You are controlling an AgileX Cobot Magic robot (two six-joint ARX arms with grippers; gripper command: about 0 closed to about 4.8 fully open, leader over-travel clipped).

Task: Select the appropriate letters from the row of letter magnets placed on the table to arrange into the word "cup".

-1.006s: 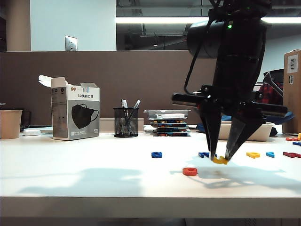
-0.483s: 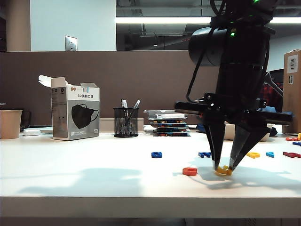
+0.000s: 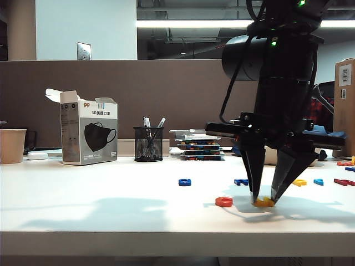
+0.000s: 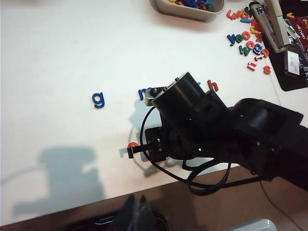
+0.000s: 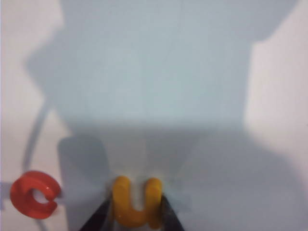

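Your right gripper (image 3: 264,198) points straight down at the table (image 3: 111,221), its two dark fingertips (image 5: 101,216) closed narrowly on either side of the yellow "u" (image 5: 136,202), which sits at the table surface. You have bare white table on the far side of the grip and to its left beyond the "c", but the thick front edge of the table lies close in front of it. The "u" is a small, glossy, rounded piece of yellow plastic; in the right wrist view its two arms point away from the gripper and its closed curve sits between the fingers, so its long axis runs along the fingers' line rather than across it. Just beside it, apart and not touching, lies the red-orange "c" (image 5: 34,194), a fat glossy ring lying flat with its gap turned toward the "u". Farther back runs the row of letter magnets (image 3: 299,182): a blue "g" (image 4: 98,99) well to the left, a dark blue letter (image 3: 240,181) just behind the gripper, then yellow, light blue and red pieces off to the right. Your left gripper is closed, with nothing in it.
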